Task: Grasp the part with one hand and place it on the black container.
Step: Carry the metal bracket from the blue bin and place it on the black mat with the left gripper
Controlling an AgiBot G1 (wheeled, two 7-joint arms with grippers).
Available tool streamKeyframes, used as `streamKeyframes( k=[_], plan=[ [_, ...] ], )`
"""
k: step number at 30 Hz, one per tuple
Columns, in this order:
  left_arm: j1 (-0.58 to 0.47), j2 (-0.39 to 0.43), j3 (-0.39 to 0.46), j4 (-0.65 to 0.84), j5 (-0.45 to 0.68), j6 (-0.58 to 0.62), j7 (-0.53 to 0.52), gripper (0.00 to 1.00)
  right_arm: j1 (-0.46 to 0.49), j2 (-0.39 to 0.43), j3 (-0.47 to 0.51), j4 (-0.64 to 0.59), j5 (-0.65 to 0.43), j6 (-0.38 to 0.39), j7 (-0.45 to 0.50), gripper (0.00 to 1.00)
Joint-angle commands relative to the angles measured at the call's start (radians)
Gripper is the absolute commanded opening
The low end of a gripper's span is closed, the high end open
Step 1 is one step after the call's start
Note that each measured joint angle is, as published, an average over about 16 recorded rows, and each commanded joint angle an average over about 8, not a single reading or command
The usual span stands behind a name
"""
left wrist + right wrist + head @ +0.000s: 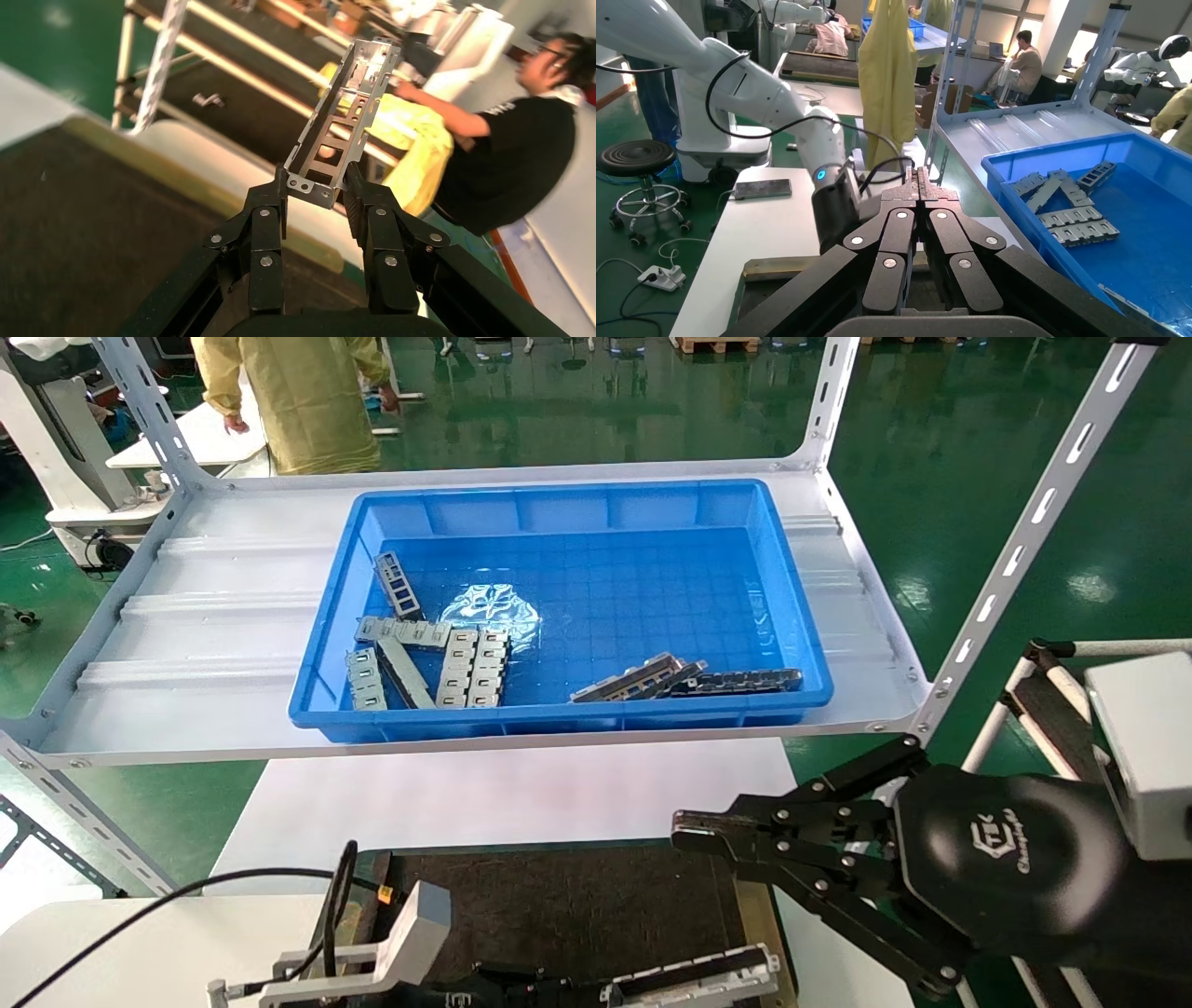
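- The left claw (316, 193) clamps one end of the part (342, 119), a grey slotted channel bar; most of the bar's length sticks out past the fingertips (280, 189), unsupported.
- In the head view the part (694, 978) hangs over the near edge of the black container (577, 905), roughly level, with its free end close to the container's brass-coloured strip on the right-arm side.
- Risk: with a grip on only the end, the long free length can pivot between the pads; a tilt on the way down would bring the far end onto the container first, and the bar could bounce or roll.
- Risk: the free end sits near the container's edge strip, so a release here may leave the bar half on the strip or let it slide onto the white table (484, 803).
- The right claw (684, 834) is closed on nothing, fingers (921, 184) pressed together, and it hovers over the far right corner of the container. I judge it close enough to the part's end that a sideways shift of either arm could cause a knock.
- The blue bin (792, 617) beyond the container holds the remaining parts and poses no hazard.
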Motion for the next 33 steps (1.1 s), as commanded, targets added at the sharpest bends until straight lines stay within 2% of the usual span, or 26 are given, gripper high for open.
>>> streamKeyframes(
  k=[1,12,18,23,27,33],
  plan=[
    [0.049,-0.01,0.0,-0.044,-0.007,-0.053,-0.005,0.0,0.0,0.0,0.0,0.0,0.0,0.0,0.0,0.0],
    [0.233,0.015,-0.027,-0.248,-0.021,-0.527,0.008,0.0,0.0,0.0,-0.001,0.0,0.001,0.0,0.0,0.0],
    [0.312,0.052,-0.034,-0.372,-0.017,-0.85,-0.006,0.0,0.0,0.0,-0.001,0.0,0.001,0.0,-0.001,0.0],
    [0.357,0.077,-0.005,-0.497,-0.014,-1.121,-0.036,0.0,0.0,0.001,-0.001,0.0,0.001,0.001,-0.001,0.0],
    [0.36,0.082,0.041,-0.57,-0.024,-1.251,-0.058,0.0,0.0,0.001,-0.002,0.0,0.001,0.001,-0.001,0.0],
    [0.329,0.093,0.105,-0.594,-0.053,-1.347,-0.075,0.0,0.0,0.001,-0.002,0.0,0.001,0.001,-0.001,0.0]
  ],
)
